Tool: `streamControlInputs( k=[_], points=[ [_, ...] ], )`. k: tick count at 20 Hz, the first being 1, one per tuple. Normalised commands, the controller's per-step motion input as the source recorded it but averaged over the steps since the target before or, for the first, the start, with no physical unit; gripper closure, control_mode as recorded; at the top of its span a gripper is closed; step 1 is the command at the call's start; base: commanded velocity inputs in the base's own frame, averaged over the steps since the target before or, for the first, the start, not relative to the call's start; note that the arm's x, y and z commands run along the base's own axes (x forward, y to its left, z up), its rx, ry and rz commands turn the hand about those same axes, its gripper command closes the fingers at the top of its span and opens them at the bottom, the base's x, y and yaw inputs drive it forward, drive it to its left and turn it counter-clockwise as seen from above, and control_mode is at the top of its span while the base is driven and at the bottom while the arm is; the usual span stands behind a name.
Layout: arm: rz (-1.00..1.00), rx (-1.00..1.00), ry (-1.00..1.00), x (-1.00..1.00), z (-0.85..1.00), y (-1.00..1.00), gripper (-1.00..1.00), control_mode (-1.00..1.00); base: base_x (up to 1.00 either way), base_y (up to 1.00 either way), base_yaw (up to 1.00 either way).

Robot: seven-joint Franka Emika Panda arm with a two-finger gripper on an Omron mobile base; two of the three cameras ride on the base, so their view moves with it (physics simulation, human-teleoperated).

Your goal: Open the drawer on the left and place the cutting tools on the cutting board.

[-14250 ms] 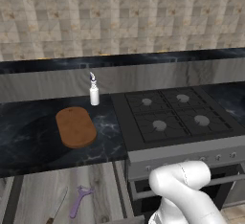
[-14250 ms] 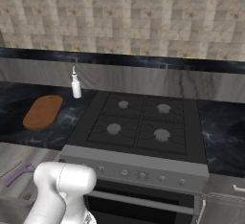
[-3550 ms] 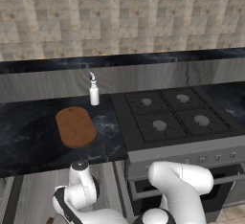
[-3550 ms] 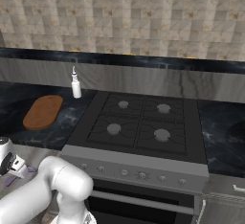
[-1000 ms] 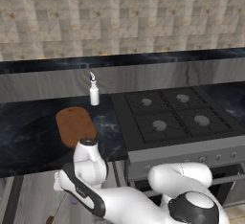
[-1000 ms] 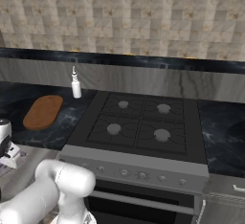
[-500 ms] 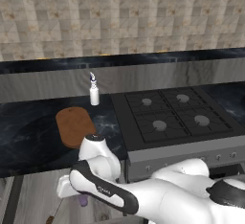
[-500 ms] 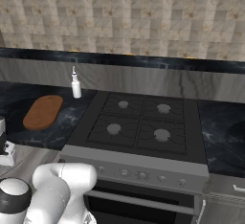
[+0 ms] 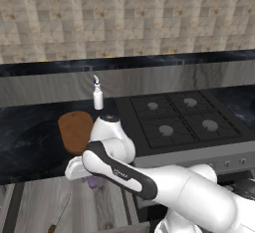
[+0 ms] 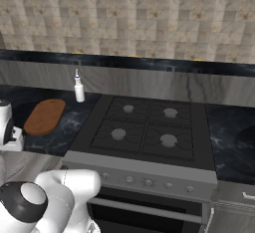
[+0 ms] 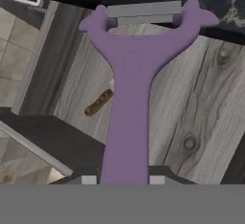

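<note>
My gripper [image 11: 119, 182] clamps the peeler [image 11: 134, 94] low on its handle, blade at 12 o'clock | light, stiff, slippery plastic.

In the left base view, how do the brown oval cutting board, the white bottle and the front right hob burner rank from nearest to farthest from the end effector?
1. Brown oval wooden cutting board: just above the end effector, which holds the lilac Y-shaped peeler over the open drawer.
2. White bottle: behind the board, near the wall.
3. Front right hob burner: far right on the stove.
</note>
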Motion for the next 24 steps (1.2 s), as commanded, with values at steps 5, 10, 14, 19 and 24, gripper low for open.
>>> streamControlInputs(
  k=[5, 10, 14, 19, 24],
  points=[
    [0.00, 0.04, -0.09, 0.89, 0.44, -0.01, 1.00, -1.00, 0.00, 0.00, 0.00],
    [-0.08, 0.05, -0.02, 0.75, 0.02, -0.26, 1.00, -1.00, 0.00, 0.00, 0.00],
    [-0.14, 0.08, 0.00, 0.71, 0.00, -0.35, 1.00, -1.00, 0.00, 0.00, 0.00],
    [-0.07, 0.00, 0.00, 0.57, 0.00, -0.07, 1.00, -1.00, 0.00, 0.00, 0.00],
    [0.00, -0.20, -0.02, 0.15, 0.00, 0.06, 1.00, -1.00, 0.00, 0.00, 0.00]
  ],
)
